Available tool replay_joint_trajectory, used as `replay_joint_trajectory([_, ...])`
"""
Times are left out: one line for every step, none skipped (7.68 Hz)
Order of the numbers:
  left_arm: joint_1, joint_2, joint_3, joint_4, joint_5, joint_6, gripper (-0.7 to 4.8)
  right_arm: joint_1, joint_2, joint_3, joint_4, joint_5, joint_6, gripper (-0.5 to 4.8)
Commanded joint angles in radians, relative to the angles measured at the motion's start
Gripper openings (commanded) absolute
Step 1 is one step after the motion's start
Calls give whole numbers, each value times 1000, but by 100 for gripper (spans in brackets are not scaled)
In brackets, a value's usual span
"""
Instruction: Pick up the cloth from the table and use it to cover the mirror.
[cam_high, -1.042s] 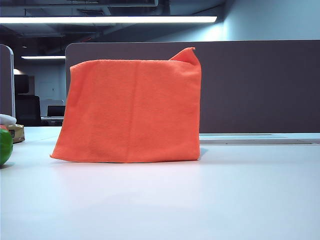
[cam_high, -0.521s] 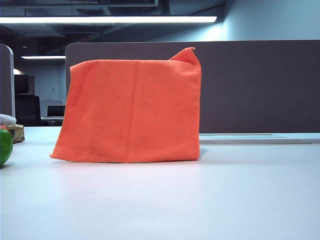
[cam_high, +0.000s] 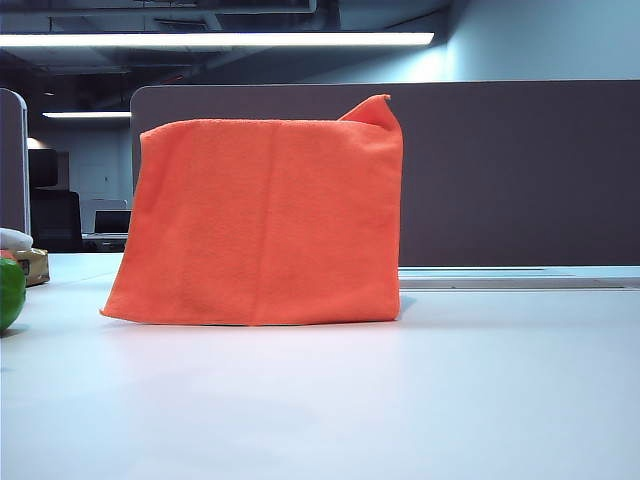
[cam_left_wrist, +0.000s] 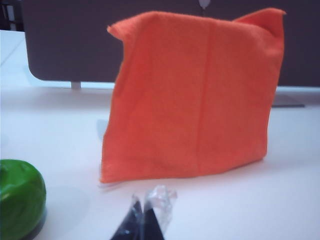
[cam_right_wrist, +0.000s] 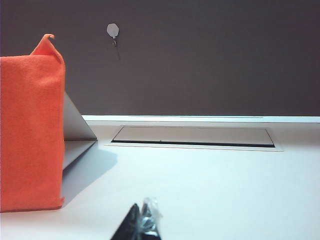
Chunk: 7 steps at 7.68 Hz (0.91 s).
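fingers first: my left gripper (cam_left_wrist: 144, 210) sits well above the near part of the table (cam_high: 420, 400), its two dark, tape-wrapped tips pressed together with nothing between them. my right gripper (cam_right_wrist: 141, 220) sits the same way, well above the near right part of the table, tips together and empty. neither one shows in the exterior view.

just beyond my left gripper, toward the table's left edge, rests a rounded green object (cam_left_wrist: 20, 197) directly on the table, well apart from the fabric. farther along that left edge lie a small box (cam_high: 32, 266) and something white (cam_high: 14, 238) on top of it, too small to make out.

past my fingers, around the middle of the table and left of centre, the cloth (cam_high: 262, 222) hangs draped, bright orange, its lower hem reaching the tabletop and one top corner poking up in a peak. from my right wrist view, the mirror (cam_right_wrist: 75, 131) shows only as a grey sliver behind the cloth's edge, leaning back; its front is fully hidden.

behind it all, a grey partition panel (cam_high: 520, 170) runs along the table's far edge, with a flat cable hatch (cam_right_wrist: 192, 136) set into the tabletop at its foot.
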Motion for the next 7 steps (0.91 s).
replay_joint_trajectory([-2,0,6,-154,-72,232,-5,1,-1,-4,10,-98,-27,-5])
replay_joint_trajectory([-2,0,6,-196,-94,231,-5,1,-1,-4,10,-106,-27,-5])
replay_joint_trajectory([-2,0,8,-203,-119,217,-5,1,-1,-4,10,-121,-32,-5])
replay_joint_trajectory([0,0,6,-115,-159,205,-5,0,-1,-4,-63,-90,-158,-5])
replay_joint_trajectory([0,0,6,-68,-253,202,-5,-2,-1,-4,-55,-47,-185,-5])
replay_joint_trajectory([51,0,6,-66,-270,208,-5,-29,-1,-4,-41,-40,-188,-5])
replay_joint_trajectory([70,0,6,-63,-262,201,-5,-40,-1,-4,-39,-41,-187,-5])
